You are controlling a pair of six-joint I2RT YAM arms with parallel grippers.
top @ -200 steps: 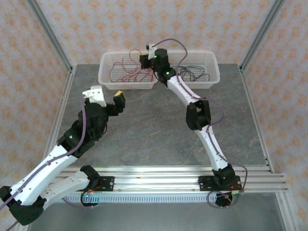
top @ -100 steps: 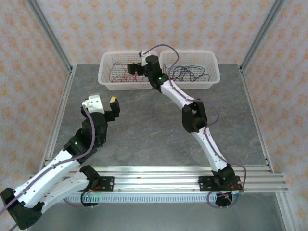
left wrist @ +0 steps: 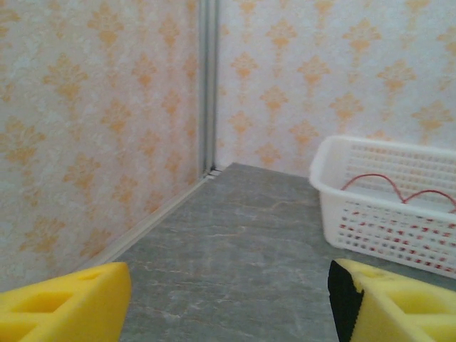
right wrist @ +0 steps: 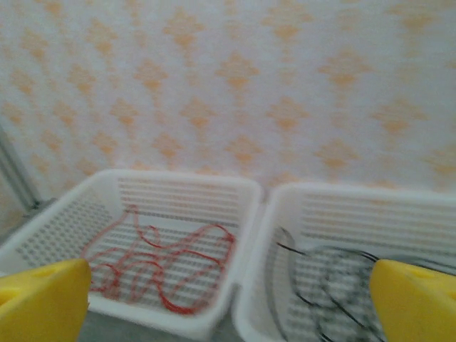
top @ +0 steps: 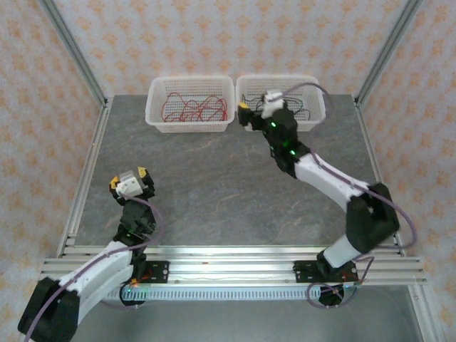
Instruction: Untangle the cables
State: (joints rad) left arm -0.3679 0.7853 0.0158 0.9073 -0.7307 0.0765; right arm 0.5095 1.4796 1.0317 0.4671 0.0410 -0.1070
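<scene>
Top view: thin red cables (top: 189,109) lie in loose loops in the far left basket (top: 189,78). The black cables (top: 308,108) lie in the right basket (top: 285,78), so colours look separated and the job near done. Right gripper (top: 247,112) hangs by the baskets' near rims. Left gripper (top: 129,179) sits well apart over the near-left grey marbled table (top: 214,185).

Left wrist: blocky yellow fingers (left wrist: 64,299) spread, nothing between. White perforated plastic basket (left wrist: 385,214) far right, red strand (left wrist: 399,187) arcing inside.

Right wrist: fingers (right wrist: 39,299) wide apart, empty. Wiry strands, red (right wrist: 164,263) left, black (right wrist: 328,278) right.
</scene>
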